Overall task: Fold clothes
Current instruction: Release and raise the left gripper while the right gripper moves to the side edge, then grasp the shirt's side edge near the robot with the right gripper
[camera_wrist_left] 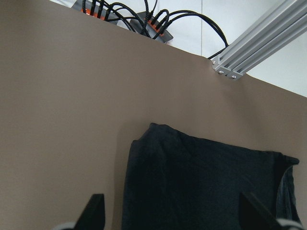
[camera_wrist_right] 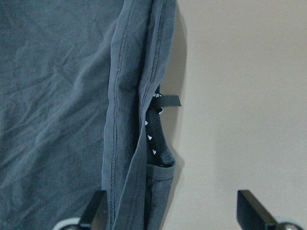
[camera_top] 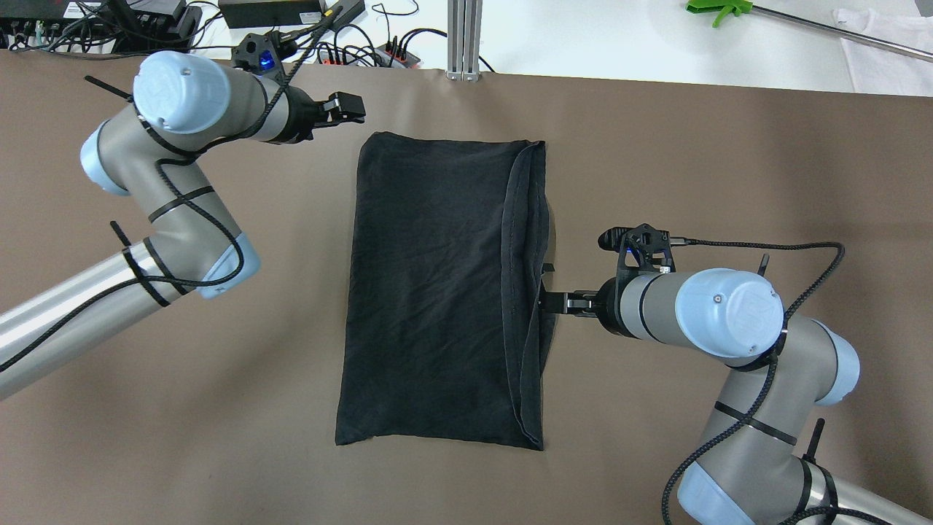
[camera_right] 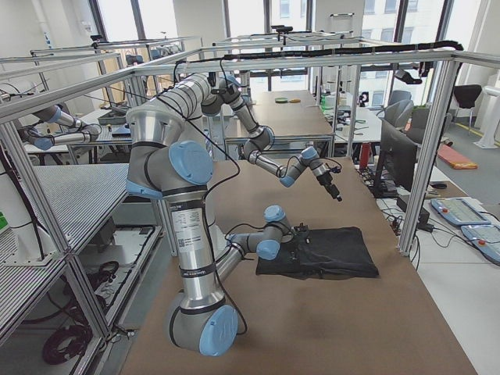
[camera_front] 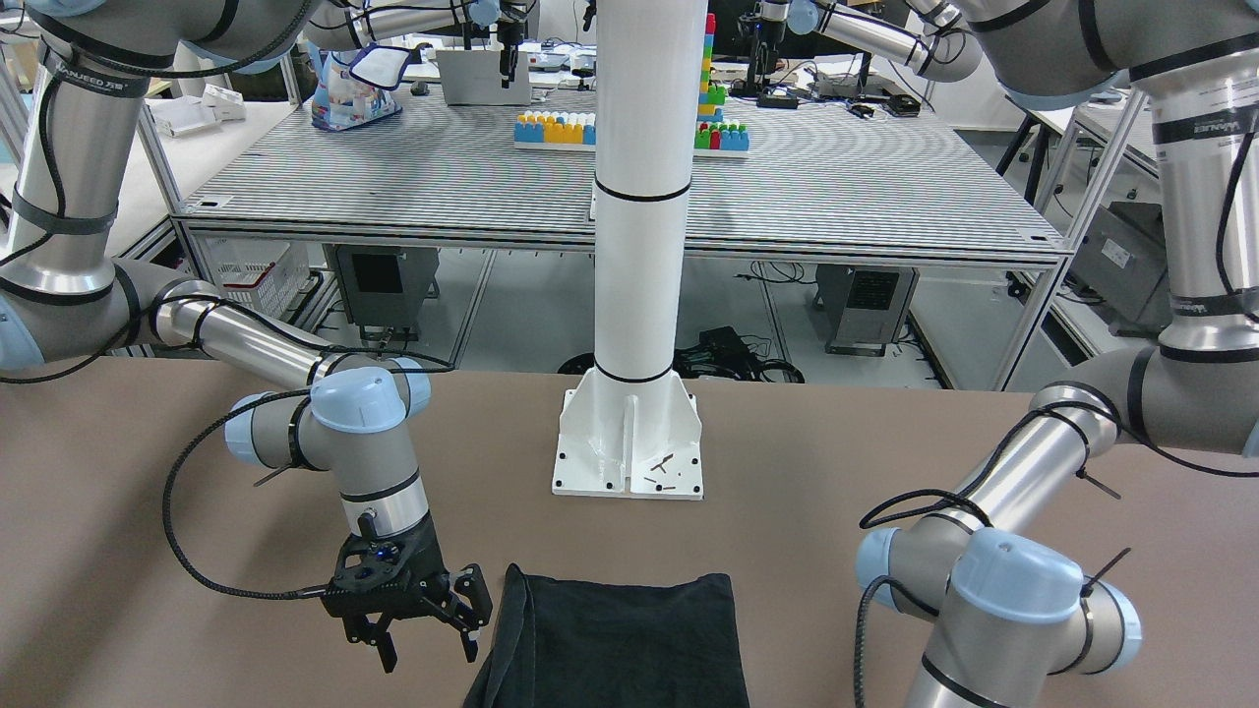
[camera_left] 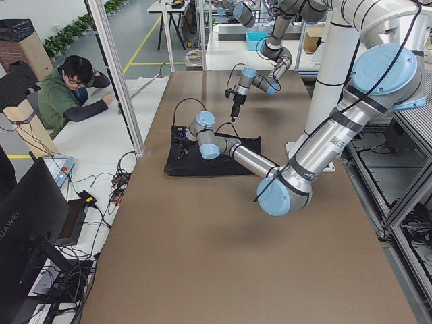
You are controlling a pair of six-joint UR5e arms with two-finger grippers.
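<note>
The black garment (camera_top: 430,292) lies flat on the brown table, folded into a long rectangle with its hemmed edges stacked along its right side. It also shows in the front view (camera_front: 629,639). My right gripper (camera_top: 545,292) is open, well above that hemmed edge about midway along it. In the right wrist view the hems (camera_wrist_right: 129,110) and a black label (camera_wrist_right: 156,132) lie just ahead of the open gripper (camera_wrist_right: 175,215). My left gripper (camera_top: 350,109) is open and empty, above the table beside the garment's far left corner (camera_wrist_left: 148,132).
The white pillar base (camera_front: 629,442) is bolted at the table's robot side. Power strips and cables (camera_top: 291,29) and an aluminium post (camera_top: 463,36) stand past the far edge. An operator (camera_left: 71,91) sits beyond that edge. Bare brown table surrounds the garment.
</note>
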